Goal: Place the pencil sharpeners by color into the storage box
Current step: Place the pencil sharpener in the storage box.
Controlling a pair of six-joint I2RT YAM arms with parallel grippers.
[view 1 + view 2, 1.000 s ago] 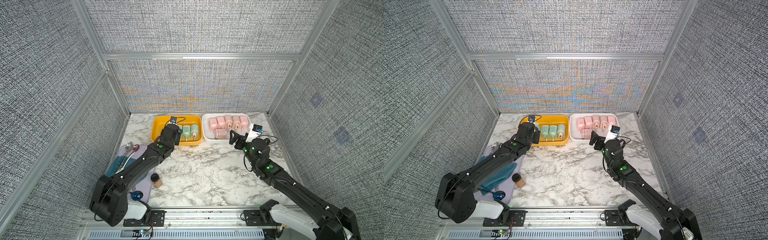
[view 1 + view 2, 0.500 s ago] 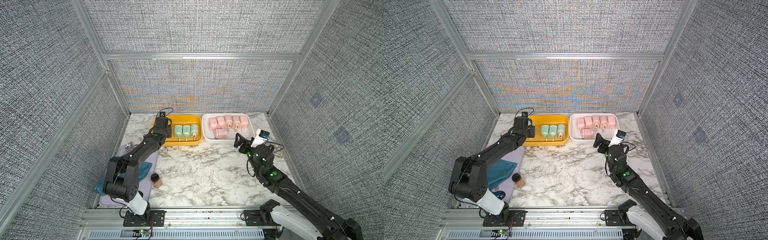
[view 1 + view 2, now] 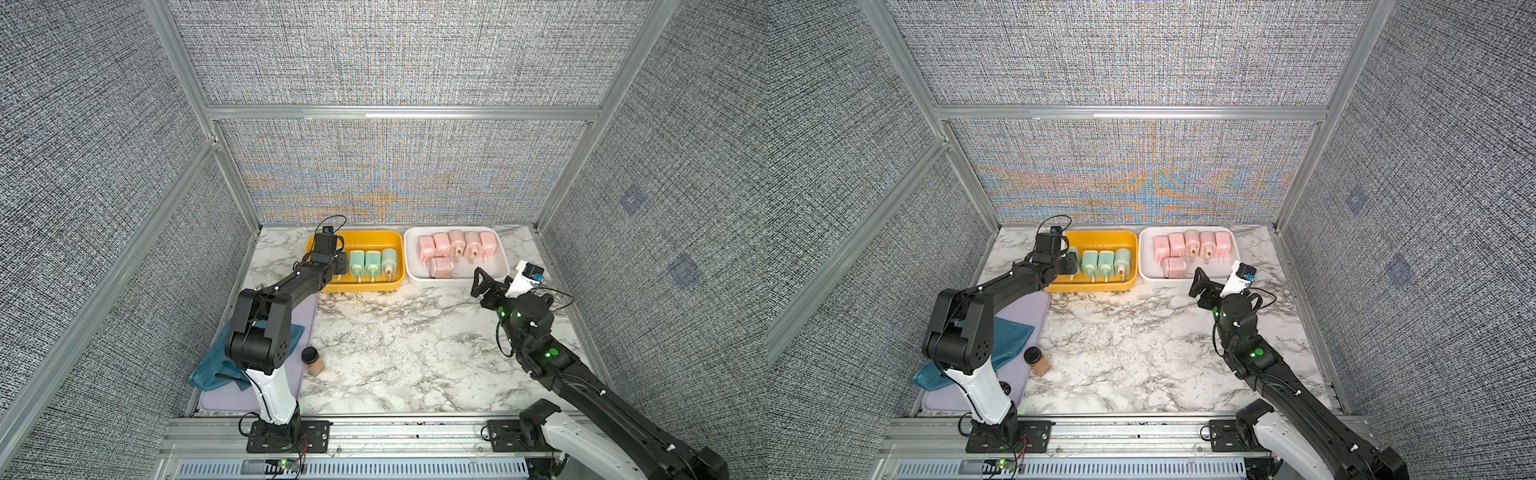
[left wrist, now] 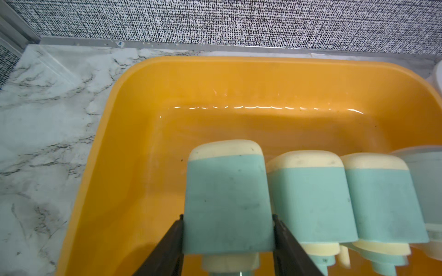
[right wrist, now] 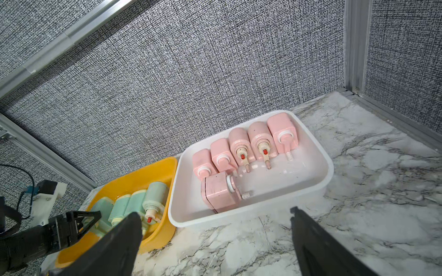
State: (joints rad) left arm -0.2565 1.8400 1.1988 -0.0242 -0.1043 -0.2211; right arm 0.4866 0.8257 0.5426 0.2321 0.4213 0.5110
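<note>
My left gripper (image 4: 228, 216) is shut on a mint green pencil sharpener (image 4: 227, 198), one finger against each side. It holds the sharpener low inside the yellow tray (image 3: 397, 282) at the tray's left end, beside three other green sharpeners (image 3: 372, 264). In the top views the gripper (image 3: 1069, 264) hides most of the held sharpener. Several pink sharpeners (image 3: 455, 245) fill the white tray (image 3: 457, 282); one pink sharpener (image 5: 218, 193) lies crosswise in front of the row. My right gripper (image 3: 484, 282) stands open and empty over the marble, just in front of the white tray (image 5: 311, 186).
A small brown jar with a black lid (image 3: 311, 360) stands on the marble by a lilac mat (image 3: 249, 395) with a teal cloth (image 3: 216, 365) at the front left. Fabric walls with aluminium posts enclose the table on three sides.
My left gripper has shifted left to the yellow tray's left end, still holding the green sharpener. The right gripper has drawn back slightly from the white tray, still open.
</note>
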